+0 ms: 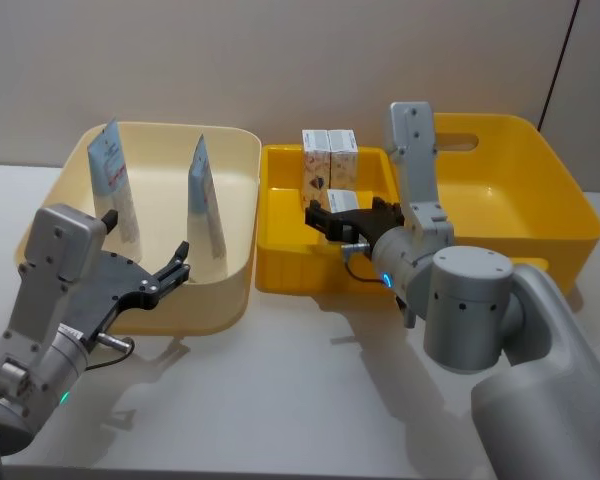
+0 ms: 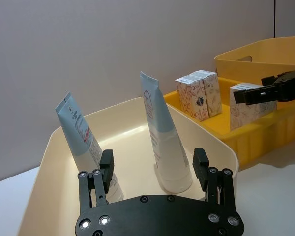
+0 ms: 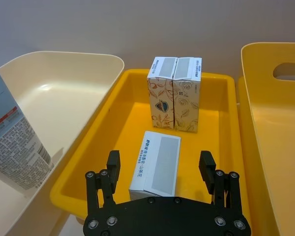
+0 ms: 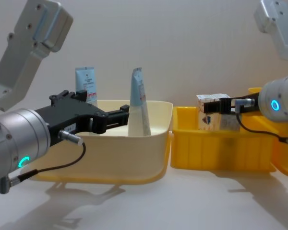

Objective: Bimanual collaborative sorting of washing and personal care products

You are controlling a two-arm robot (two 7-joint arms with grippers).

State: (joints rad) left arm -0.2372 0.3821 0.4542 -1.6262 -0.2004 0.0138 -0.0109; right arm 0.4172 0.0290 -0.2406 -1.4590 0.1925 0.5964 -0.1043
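Two pale-blue-and-white squeeze tubes (image 1: 113, 185) (image 1: 205, 195) stand crimped end up in the cream tray (image 1: 235, 150). My left gripper (image 1: 172, 272) hovers open at that tray's near rim, with the tubes (image 2: 81, 137) (image 2: 162, 142) just beyond its fingers (image 2: 106, 167). Two small cartons (image 1: 328, 160) stand side by side at the back of the small yellow tray (image 1: 280, 265). A third carton (image 3: 156, 162) sits in front of them, white face up. My right gripper (image 3: 160, 167) is open over it, one finger on each side, apart from it.
A large yellow bin (image 1: 540, 190) with a handle slot stands to the right of the small yellow tray. The three containers stand edge to edge at the back of the white table (image 1: 280, 400), whose front half is bare. A grey wall is behind.
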